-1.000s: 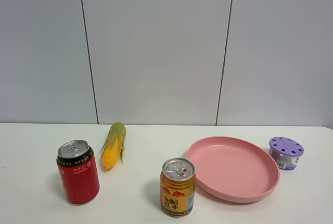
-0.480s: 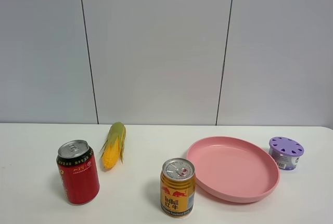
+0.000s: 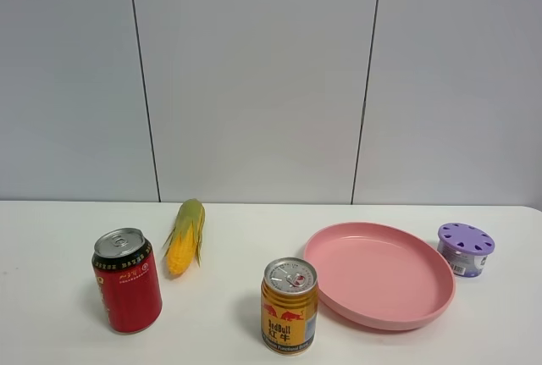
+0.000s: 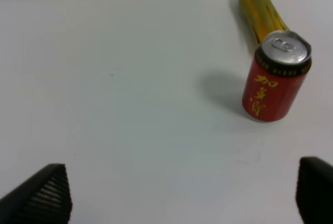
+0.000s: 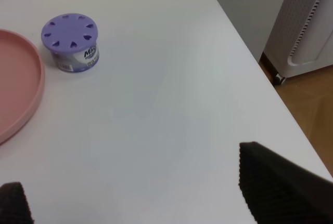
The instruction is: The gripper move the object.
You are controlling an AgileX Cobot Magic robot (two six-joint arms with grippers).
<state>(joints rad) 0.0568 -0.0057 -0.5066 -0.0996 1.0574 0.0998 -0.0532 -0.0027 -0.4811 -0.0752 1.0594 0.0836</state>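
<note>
The object is a small squat container with a purple holed lid [image 3: 465, 248]. It stands on the white table at the far right, just beside the pink plate [image 3: 381, 323]. The right wrist view shows it [image 5: 71, 41] upright, well ahead of my right gripper [image 5: 130, 167], which is open and empty above bare table. My left gripper [image 4: 179, 182] is open and empty too, with the red can [image 4: 276, 83] ahead of it to one side. Neither gripper shows in the exterior high view.
A red can [image 3: 127, 292] stands at the front left with a corn cob [image 3: 186, 235] behind it. A gold Red Bull can [image 3: 289, 306] stands at the front middle. In the right wrist view, the table's edge runs well to the right of the container, with a white appliance [image 5: 312, 26] on the floor beyond.
</note>
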